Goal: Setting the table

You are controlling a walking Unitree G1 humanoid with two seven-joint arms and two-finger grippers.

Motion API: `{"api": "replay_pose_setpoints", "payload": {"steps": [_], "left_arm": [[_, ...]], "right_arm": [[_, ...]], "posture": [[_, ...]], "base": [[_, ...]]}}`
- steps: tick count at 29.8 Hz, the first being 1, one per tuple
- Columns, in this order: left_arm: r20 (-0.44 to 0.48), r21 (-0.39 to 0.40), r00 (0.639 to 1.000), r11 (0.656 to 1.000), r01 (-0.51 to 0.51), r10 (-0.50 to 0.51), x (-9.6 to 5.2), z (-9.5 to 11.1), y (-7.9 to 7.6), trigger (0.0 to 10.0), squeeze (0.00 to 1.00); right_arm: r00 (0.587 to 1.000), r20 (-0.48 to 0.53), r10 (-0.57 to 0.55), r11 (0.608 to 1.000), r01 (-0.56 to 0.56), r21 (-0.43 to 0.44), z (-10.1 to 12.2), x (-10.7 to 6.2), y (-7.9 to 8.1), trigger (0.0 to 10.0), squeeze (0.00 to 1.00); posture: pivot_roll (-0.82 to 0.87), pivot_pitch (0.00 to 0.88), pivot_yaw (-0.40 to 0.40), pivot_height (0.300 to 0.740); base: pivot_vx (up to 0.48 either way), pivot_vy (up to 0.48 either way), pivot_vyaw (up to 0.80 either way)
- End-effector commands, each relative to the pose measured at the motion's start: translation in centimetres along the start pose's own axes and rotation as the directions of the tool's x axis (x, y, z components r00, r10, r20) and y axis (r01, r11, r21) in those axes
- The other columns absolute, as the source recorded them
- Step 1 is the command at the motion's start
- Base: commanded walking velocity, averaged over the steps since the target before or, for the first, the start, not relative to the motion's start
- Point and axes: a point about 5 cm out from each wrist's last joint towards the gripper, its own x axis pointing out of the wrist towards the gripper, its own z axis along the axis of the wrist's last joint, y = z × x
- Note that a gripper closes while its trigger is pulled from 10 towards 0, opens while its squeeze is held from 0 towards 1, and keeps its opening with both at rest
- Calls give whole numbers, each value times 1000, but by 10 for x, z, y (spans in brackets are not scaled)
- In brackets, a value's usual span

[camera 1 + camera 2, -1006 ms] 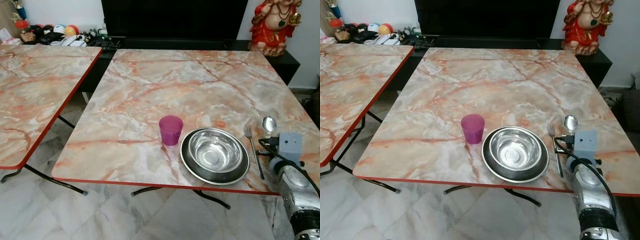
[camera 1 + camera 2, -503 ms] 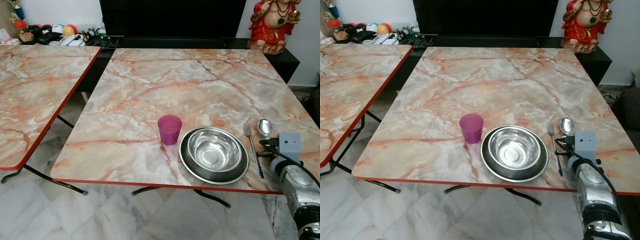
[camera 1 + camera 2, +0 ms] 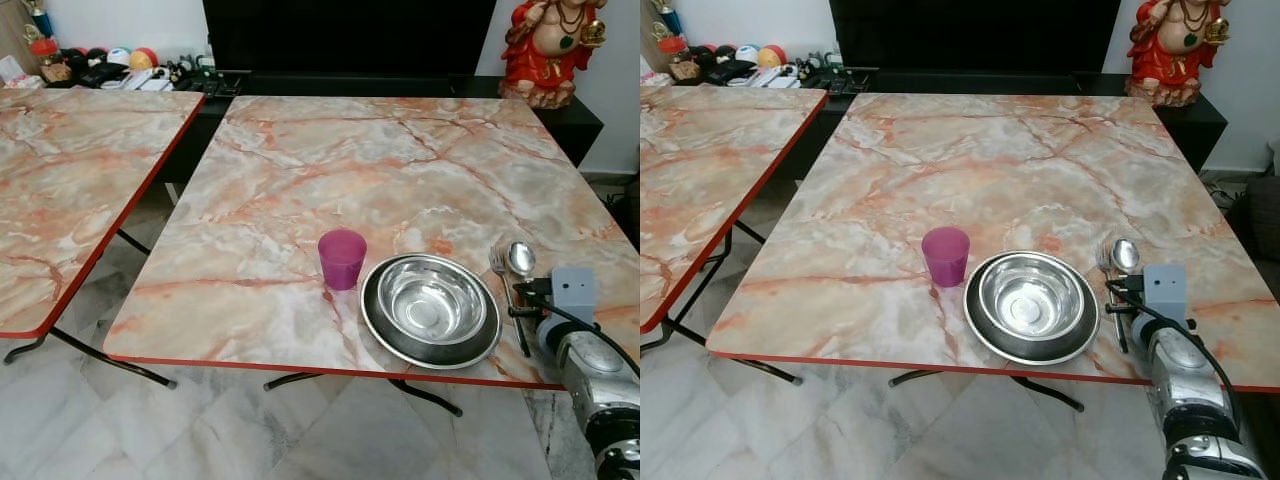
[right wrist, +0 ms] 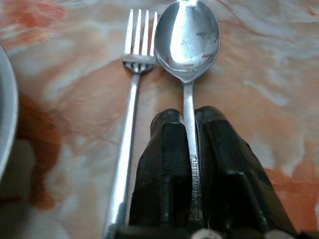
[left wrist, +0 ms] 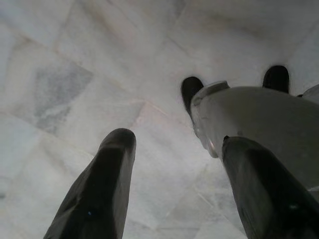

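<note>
A steel bowl [image 3: 432, 303] sits in a dark steel plate [image 3: 373, 322] near the front right of the marble table [image 3: 330, 170]. A purple cup [image 3: 342, 259] stands just left of the plate. To the plate's right lie a fork [image 4: 133, 84] and, close beside it, a spoon [image 4: 188, 37]. My right gripper [image 4: 189, 117] is shut on the spoon's handle, low over the table, with the spoon bowl pointing away from me. My left gripper [image 5: 177, 142] hangs open over the floor tiles.
A second marble table [image 3: 70, 170] stands to the left, with a gap of floor between the two. Behind are a black TV cabinet [image 3: 350, 40], a red statue [image 3: 552, 45] and small clutter [image 3: 110, 68]. The red table edge [image 3: 300, 368] is near me.
The spoon in my right gripper has shifted left and now lies right beside the fork. Cup, plate and bowl have stayed put.
</note>
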Motion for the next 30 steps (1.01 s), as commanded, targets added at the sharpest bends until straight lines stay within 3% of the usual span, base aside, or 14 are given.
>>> {"api": "replay_pose_setpoints", "payload": {"steps": [1, 2, 5, 7, 19, 20, 21, 22, 30], "left_arm": [[-21, 31, 1000, 999, -14, 15, -1, -6, -1, 10000, 0], [-14, 31, 999, 999, -29, 30, -1, -4, 1, 10000, 0], [6, -16, 992, 992, -122, 122, -7, -10, 30, 10000, 0], [17, -5, 991, 991, -136, 136, -8, -10, 36, 10000, 0], [53, 4, 989, 990, -138, 138, -8, -3, 36, 10000, 0], [56, 4, 989, 990, -139, 139, -8, -2, 36, 10000, 0], [68, -2, 987, 989, -147, 147, -7, 0, 37, 10000, 0], [75, -5, 985, 988, -153, 153, -7, 1, 37, 10000, 0], [130, -3, 976, 985, -173, 172, -7, 15, 41, 10000, 0]], "right_arm": [[1000, -4, -3, 1000, 3, -10, 0, 0, -3, 10000, 0], [1000, -6, -3, 1000, 3, -10, 0, 0, -3, 10000, 0], [1000, -11, 0, 1000, 0, -8, -1, 0, -3, 10000, 0], [1000, -14, 4, 1000, -5, -8, -2, 0, -2, 10000, 0], [1000, -22, 4, 1000, -4, -6, -4, 0, -2, 10000, 0], [1000, -22, 5, 1000, -5, -4, -4, 0, -2, 10000, 122], [1000, -23, 4, 1000, -4, -2, -4, 0, -2, 10000, 400], [1000, -23, 3, 1000, -3, -1, -4, 0, -2, 10000, 439], [999, -42, -10, 1000, 10, 5, -11, -2, -2, 10000, 380]], "posture": [[9, 135, 31, 740], [9, 134, 30, 740], [10, 134, 29, 740], [12, 134, 29, 740], [12, 134, 27, 740], [12, 134, 27, 740], [12, 134, 28, 740], [12, 134, 28, 740], [17, 134, 32, 740]], "base": [[0, 0, 0], [0, 0, 0], [0, 0, 0], [0, 0, 0], [0, 0, 0], [0, 0, 0], [0, 0, 0], [0, 0, 0], [0, 0, 0]]}}
